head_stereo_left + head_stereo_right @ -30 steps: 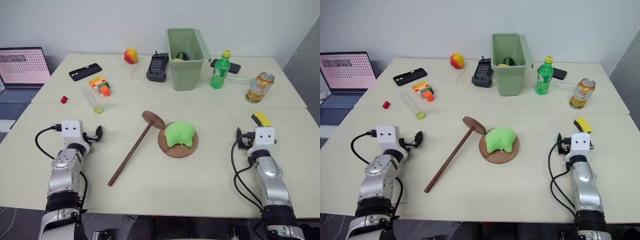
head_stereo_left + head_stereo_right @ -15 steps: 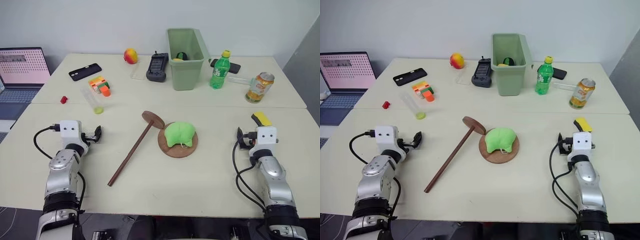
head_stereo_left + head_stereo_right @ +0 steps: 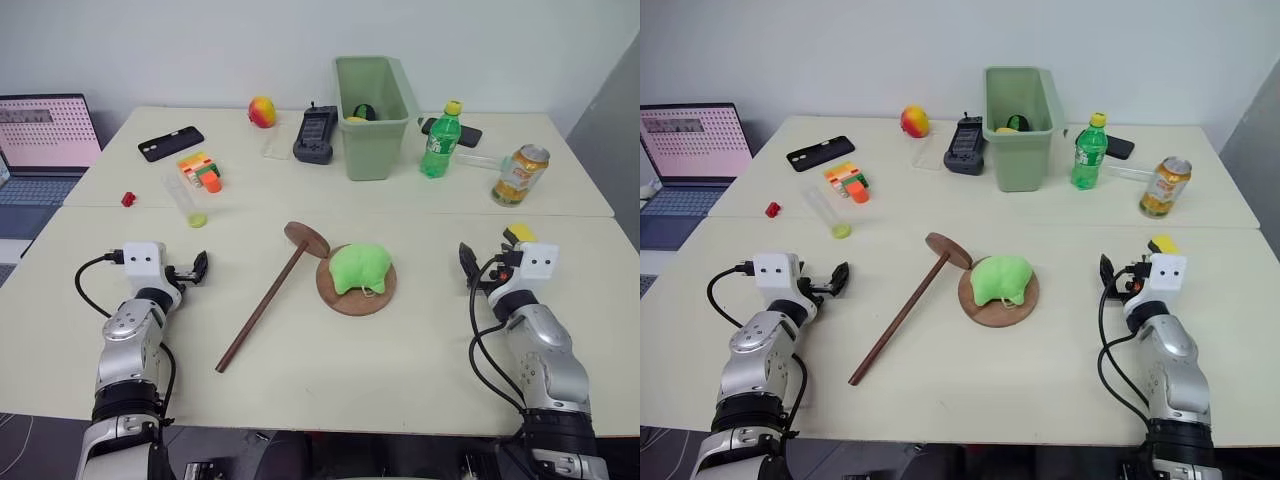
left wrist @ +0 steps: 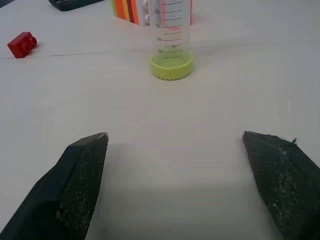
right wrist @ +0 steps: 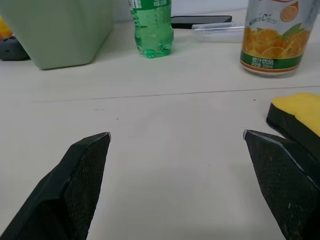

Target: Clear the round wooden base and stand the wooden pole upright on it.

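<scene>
Green plush toy (image 3: 359, 267) sits on the round wooden base (image 3: 356, 294), mid-table; the wooden pole (image 3: 266, 303) lies flat beside it. Left gripper (image 4: 175, 145) gapes empty facing a measuring tube (image 4: 171, 35); right gripper (image 5: 177, 145) spread empty, facing the green bottle.

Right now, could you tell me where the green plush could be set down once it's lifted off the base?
Bare table lies between the round wooden base and the right hand, and along the near edge below the wooden pole. The far half is crowded around the green bin.
</scene>
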Motion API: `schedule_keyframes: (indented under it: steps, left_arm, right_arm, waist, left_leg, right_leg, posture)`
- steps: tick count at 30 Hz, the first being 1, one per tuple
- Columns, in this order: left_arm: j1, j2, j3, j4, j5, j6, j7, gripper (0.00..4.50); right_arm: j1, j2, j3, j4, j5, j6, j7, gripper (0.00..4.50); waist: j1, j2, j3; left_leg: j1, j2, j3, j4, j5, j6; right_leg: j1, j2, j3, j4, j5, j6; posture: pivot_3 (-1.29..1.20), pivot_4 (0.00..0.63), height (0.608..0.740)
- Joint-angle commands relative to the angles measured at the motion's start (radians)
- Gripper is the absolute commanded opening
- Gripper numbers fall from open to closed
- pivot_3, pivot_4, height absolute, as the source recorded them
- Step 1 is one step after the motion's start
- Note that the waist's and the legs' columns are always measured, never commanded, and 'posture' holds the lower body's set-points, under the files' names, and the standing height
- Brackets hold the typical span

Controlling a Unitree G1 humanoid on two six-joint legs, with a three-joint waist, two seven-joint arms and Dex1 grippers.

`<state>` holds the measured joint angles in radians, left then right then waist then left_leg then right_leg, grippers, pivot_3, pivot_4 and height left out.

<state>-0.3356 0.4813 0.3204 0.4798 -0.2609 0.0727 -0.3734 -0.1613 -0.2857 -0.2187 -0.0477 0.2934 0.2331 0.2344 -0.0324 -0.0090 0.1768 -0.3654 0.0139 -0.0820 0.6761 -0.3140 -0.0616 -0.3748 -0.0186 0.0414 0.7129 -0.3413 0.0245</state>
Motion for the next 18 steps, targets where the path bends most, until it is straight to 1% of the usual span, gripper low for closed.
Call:
schedule_keyframes:
  steps: [1, 3, 5, 6, 8, 9, 11, 15, 18]
  left_arm:
    - [0.021, 0.064, -0.021, -0.223, -0.089, 0.149, -0.132, 4.50]
    - [0.041, 0.146, -0.067, -0.395, -0.147, 0.277, -0.252, 4.50]
    - [0.035, 0.206, -0.081, -0.494, -0.191, 0.384, -0.300, 4.50]
    - [0.040, 0.249, -0.099, -0.552, -0.217, 0.425, -0.353, 4.50]
    - [0.046, 0.298, -0.121, -0.622, -0.247, 0.477, -0.412, 4.50]
    - [0.043, 0.337, -0.132, -0.675, -0.281, 0.521, -0.457, 4.50]
    - [0.024, 0.412, -0.153, -0.776, -0.357, 0.616, -0.540, 4.50]
    - [-0.013, 0.473, -0.195, -0.879, -0.428, 0.708, -0.609, 4.50]
    - [-0.036, 0.482, -0.231, -0.917, -0.424, 0.714, -0.623, 4.50]
  right_arm:
    - [0.012, -0.085, 0.059, -0.140, 0.011, 0.022, 0.136, 4.47]
    - [0.004, -0.168, 0.096, -0.194, 0.042, 0.062, 0.252, 4.47]
    - [-0.029, -0.210, 0.101, -0.209, 0.086, 0.105, 0.313, 4.47]
    - [-0.055, -0.230, 0.115, -0.210, 0.107, 0.124, 0.357, 4.47]
    - [-0.086, -0.254, 0.132, -0.207, 0.129, 0.147, 0.411, 4.47]
    - [-0.116, -0.265, 0.151, -0.200, 0.148, 0.171, 0.451, 4.47]
    - [-0.181, -0.280, 0.212, -0.181, 0.166, 0.211, 0.536, 4.47]
    - [-0.259, -0.269, 0.302, -0.126, 0.138, 0.220, 0.605, 4.47]
    - [-0.313, -0.230, 0.370, -0.057, 0.099, 0.206, 0.627, 4.47]
  waist:
    - [0.000, 0.000, 0.000]
    - [-0.001, -0.003, 0.003]
    - [-0.002, -0.005, 0.005]
    - [-0.002, -0.005, 0.006]
    - [-0.003, -0.005, 0.006]
    - [-0.002, -0.004, 0.005]
    - [-0.008, -0.006, 0.010]
    - [-0.009, -0.008, 0.011]
    - [-0.009, -0.008, 0.011]
  left_leg:
    - [0.000, 0.000, 0.000, 0.000, 0.000, 0.000]
    - [-0.001, 0.000, 0.000, 0.000, 0.000, 0.000]
    - [-0.001, 0.001, -0.001, -0.001, 0.000, 0.000]
    - [-0.001, 0.001, -0.002, 0.000, 0.000, 0.000]
    - [0.000, 0.000, -0.001, 0.000, 0.000, 0.000]
    - [0.001, 0.000, -0.001, -0.001, 0.000, 0.000]
    - [0.001, 0.000, -0.001, -0.001, 0.000, 0.000]
    - [-0.001, 0.001, -0.002, -0.001, 0.000, 0.000]
    - [-0.001, 0.000, -0.001, -0.002, 0.000, 0.000]
  right_leg:
    - [0.000, 0.000, 0.000, 0.000, 0.000, 0.000]
    - [0.000, 0.000, 0.000, 0.000, 0.000, 0.000]
    - [-0.001, 0.001, 0.000, 0.000, 0.000, 0.000]
    - [0.000, 0.001, -0.001, 0.000, 0.000, 0.000]
    - [0.001, 0.001, 0.000, -0.001, 0.000, 0.000]
    - [0.001, 0.001, 0.000, -0.001, 0.000, 0.000]
    - [0.001, 0.001, 0.000, -0.002, 0.000, 0.001]
    - [0.000, 0.002, -0.001, -0.002, -0.001, 0.001]
    - [0.001, 0.001, 0.000, -0.004, -0.001, 0.001]
  posture:
    - [0.00, 0.150, 0.740]
    - [0.00, 0.150, 0.740]
    - [0.00, 0.150, 0.740]
    - [0.00, 0.150, 0.740]
    - [0.00, 0.150, 0.740]
    - [0.00, 0.150, 0.740]
    - [0.00, 0.150, 0.740]
    - [0.00, 0.150, 0.740]
    - [0.00, 0.150, 0.740]
